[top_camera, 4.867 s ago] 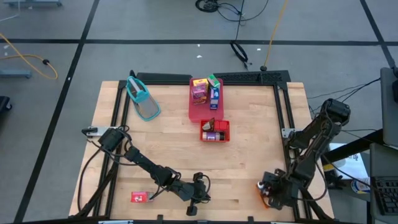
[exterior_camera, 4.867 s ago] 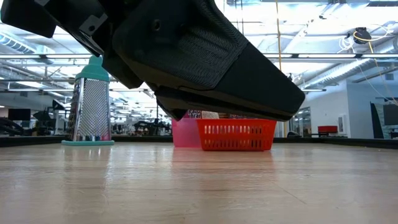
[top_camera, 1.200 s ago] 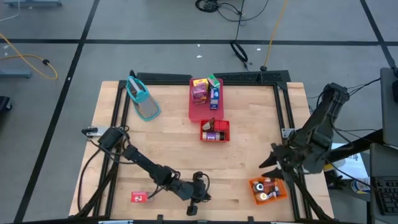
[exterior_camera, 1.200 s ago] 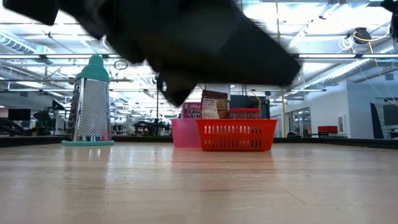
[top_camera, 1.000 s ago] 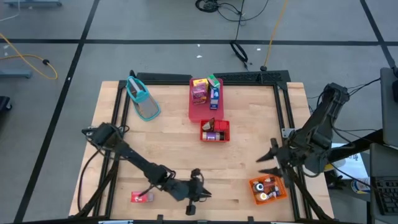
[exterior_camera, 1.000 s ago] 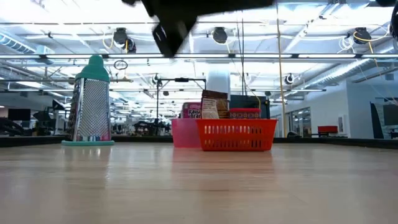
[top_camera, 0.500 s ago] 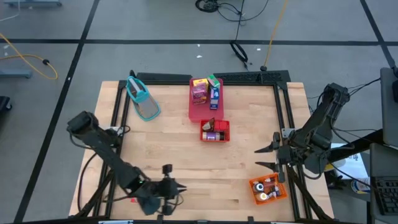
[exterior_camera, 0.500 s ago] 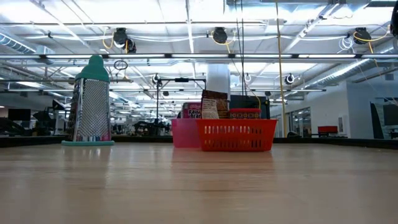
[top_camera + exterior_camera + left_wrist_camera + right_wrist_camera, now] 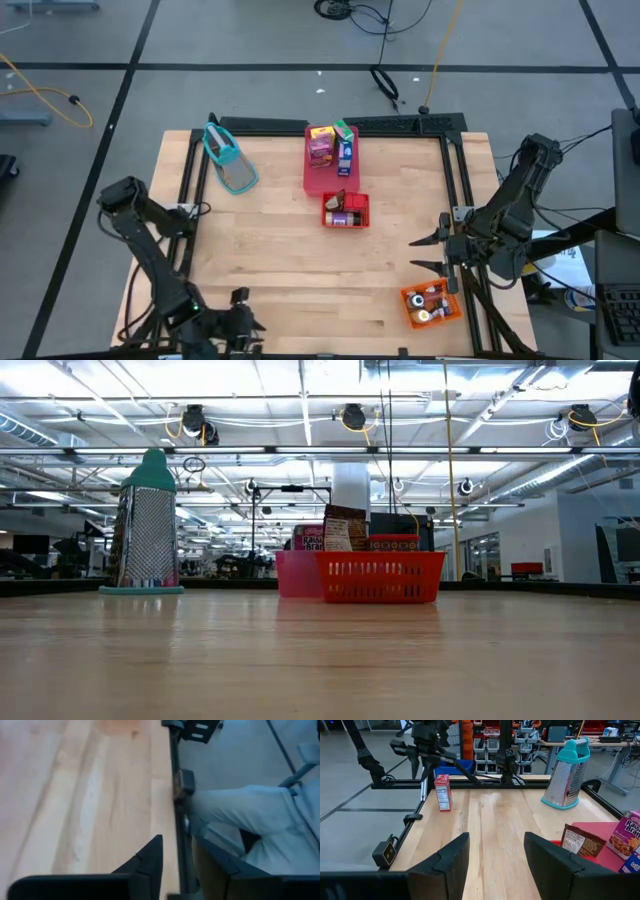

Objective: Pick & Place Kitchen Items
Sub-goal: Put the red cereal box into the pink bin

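A small red carton (image 9: 442, 792) stands upright on the wooden table near its near left corner; in the high view my left arm hides it. My left gripper (image 9: 240, 322) hangs open above that corner, over the table's edge (image 9: 177, 842), and shows above the carton in the right wrist view (image 9: 426, 742). My right gripper (image 9: 413, 253) is open and empty, level above the table's right side, just on the far side of the orange bin (image 9: 430, 305), which holds small jars. More cartons (image 9: 321, 145) stand in the pink tray (image 9: 315, 180).
A teal-topped metal grater (image 9: 230, 160) stands at the far left. A red basket (image 9: 346, 211) with a brown packet and a small bottle sits mid-table in front of the pink tray. Black rails frame the table. Pale cloth (image 9: 250, 815) shows beyond the near edge.
My left arm has swung from the middle of the near edge toward the table's near left corner and risen, leaving the low view. My right gripper has turned to lie level, pointing toward the table's left, and has risen and moved toward the table's far side.
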Robot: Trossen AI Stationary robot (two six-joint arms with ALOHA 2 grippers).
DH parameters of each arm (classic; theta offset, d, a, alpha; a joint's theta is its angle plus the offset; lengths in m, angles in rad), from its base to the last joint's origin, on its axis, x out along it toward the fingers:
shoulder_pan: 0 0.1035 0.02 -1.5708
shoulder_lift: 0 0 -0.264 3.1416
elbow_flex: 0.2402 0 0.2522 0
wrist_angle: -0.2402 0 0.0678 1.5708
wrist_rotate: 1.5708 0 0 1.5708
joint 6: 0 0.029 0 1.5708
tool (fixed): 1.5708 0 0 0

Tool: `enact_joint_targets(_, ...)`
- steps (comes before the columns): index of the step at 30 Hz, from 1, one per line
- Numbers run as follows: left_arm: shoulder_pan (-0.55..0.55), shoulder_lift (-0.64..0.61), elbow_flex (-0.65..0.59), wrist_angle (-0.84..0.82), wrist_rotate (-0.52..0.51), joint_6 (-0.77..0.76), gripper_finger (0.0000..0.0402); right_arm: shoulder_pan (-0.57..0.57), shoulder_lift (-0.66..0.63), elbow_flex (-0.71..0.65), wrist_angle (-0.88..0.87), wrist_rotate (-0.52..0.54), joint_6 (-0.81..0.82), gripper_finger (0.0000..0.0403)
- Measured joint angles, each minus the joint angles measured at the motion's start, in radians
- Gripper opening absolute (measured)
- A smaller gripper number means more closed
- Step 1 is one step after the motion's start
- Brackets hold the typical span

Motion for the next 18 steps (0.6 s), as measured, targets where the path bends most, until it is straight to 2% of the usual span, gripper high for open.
enact_joint_targets(11,-0.024,0.000,0.000,0.003,0.044,-0.083,0.0169,0.000,0.002,0.000,0.000,0.000,0.000,0.0182)
enact_joint_targets(18,0.000,0.000,0.000,0.000,0.066,-0.086,0.0190,0.000,0.002,0.000,0.000,0.000,0.000,0.0183)
